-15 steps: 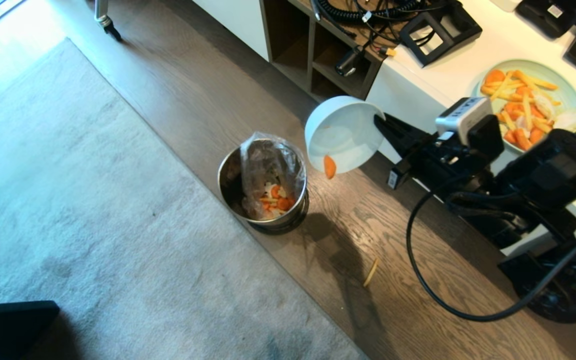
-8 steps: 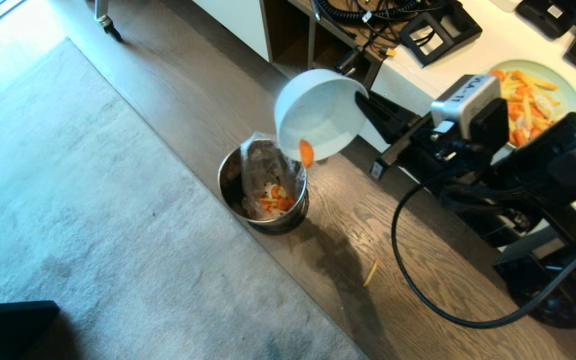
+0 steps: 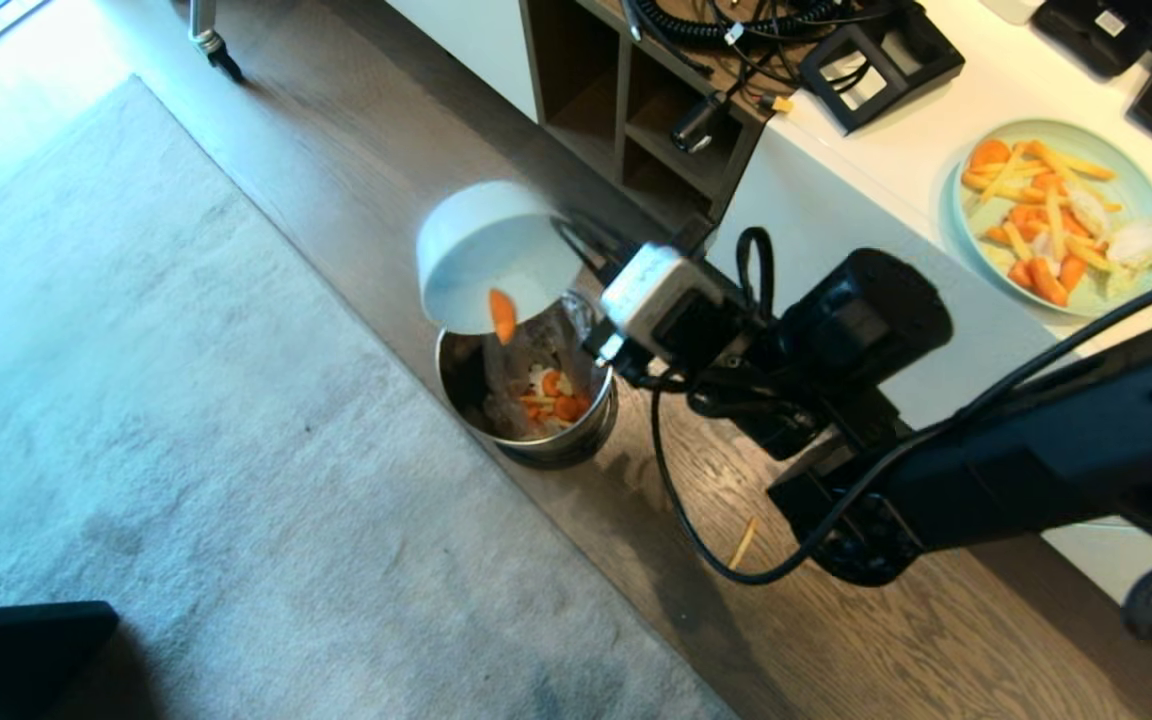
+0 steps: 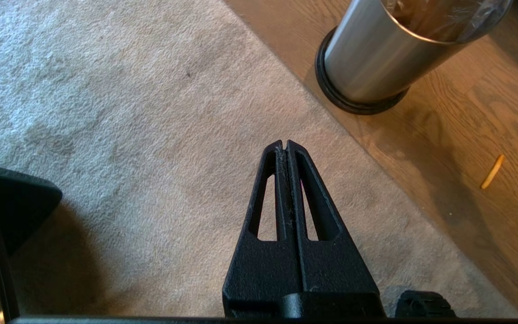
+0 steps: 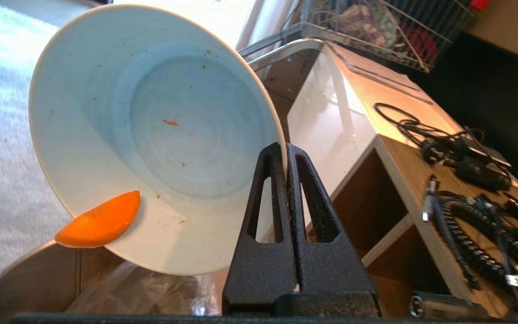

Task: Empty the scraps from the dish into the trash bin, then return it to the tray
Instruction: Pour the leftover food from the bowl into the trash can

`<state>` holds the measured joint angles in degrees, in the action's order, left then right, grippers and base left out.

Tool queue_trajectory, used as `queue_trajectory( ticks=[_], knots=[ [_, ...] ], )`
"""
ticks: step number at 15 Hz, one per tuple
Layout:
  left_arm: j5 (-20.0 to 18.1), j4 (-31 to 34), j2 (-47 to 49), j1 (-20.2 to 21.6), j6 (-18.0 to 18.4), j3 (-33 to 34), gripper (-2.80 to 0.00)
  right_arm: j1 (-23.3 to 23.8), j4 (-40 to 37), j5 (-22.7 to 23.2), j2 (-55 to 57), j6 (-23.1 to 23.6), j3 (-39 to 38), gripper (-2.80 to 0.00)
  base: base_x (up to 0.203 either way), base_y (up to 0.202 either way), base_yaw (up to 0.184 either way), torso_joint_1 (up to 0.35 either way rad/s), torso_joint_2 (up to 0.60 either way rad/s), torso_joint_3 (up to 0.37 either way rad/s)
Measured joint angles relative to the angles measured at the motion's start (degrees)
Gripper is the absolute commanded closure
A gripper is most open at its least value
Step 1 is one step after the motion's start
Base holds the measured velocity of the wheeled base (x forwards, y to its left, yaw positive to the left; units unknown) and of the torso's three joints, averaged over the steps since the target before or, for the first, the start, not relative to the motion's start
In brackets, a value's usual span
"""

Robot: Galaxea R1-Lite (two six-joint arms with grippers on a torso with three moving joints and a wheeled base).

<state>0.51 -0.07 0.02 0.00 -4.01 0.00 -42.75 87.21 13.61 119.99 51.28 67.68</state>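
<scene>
Grey rug (image 3: 186, 420) at 9 o'clock of bin, wood floor (image 3: 836, 650) elsewhere. Steel trash bin (image 3: 526, 385) mid-scene, bagged, holds earlier scraps. R gripper (image 3: 576, 240) pinching rim of dish (image 3: 486, 250), jaws pressed tight on it; has swung from counter side to directly over bin, now tipped steeply. One carrot slice (image 3: 502, 315) clings at lip, about to drop. Yellow stick (image 3: 742, 543) missed, lies on floor at 5 o'clock of bin. L gripper (image 4: 287, 148) idle, pressed together. Tray not in view.

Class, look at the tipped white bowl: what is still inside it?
Inside the bowl, one carrot slice clings at its lower rim, plus a few orange specks. The right gripper covers a strip of the rim.
</scene>
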Motion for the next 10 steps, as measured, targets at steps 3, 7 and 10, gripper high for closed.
queue_trajectory(
  ticks=[3, 7, 10],
  knots=[
    [-0.02, 0.00, 0.00, 0.00, 0.00, 0.00, 0.00, 2.21, -0.02, 0.25, 4.59, 6.04, 2.48, 0.00, 0.000, 0.000, 0.000, 0.000, 0.00, 0.000],
    [0.00, 0.00, 0.00, 0.00, 0.02, 0.00, 0.00, 6.04, -0.02, 0.34, 9.20, 11.23, 9.91, 0.00, 0.000, 0.000, 0.000, 0.000, 0.00, 0.000],
    [-0.02, 0.00, 0.00, 0.00, 0.00, 0.00, 0.00, 7.58, 0.00, 0.38, 11.91, 14.46, 17.09, 0.00, 0.000, 0.000, 0.000, 0.000, 0.00, 0.000]
  ],
)
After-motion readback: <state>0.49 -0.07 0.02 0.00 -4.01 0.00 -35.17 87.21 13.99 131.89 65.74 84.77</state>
